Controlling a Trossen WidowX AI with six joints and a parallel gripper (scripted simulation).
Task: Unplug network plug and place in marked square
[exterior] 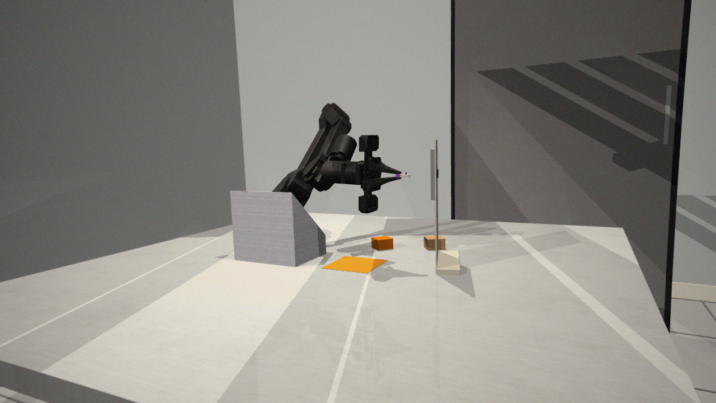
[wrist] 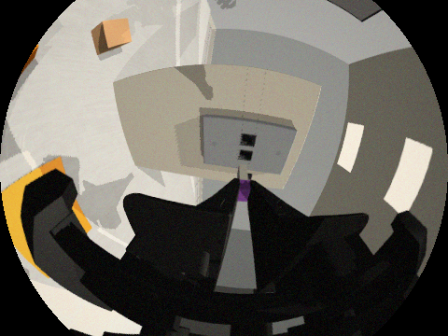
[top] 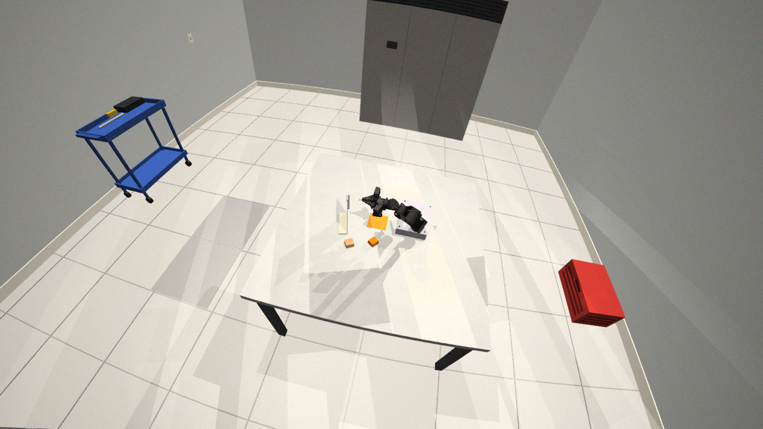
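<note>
My gripper is shut on the network plug, which has a purple rear part and a pale front. The plug is out of the socket, in the air, roughly level, its front pointing at the upright panel with a gap between. The grey socket plate on the panel shows two dark openings in the wrist view. The thin tab is too small to judge. The orange-yellow marked square lies on the table, below and nearer the arm's base.
An orange block and a tan block stand on the table beside the square and panel. The panel's pale foot is behind it. The arm's base block stands beyond the square.
</note>
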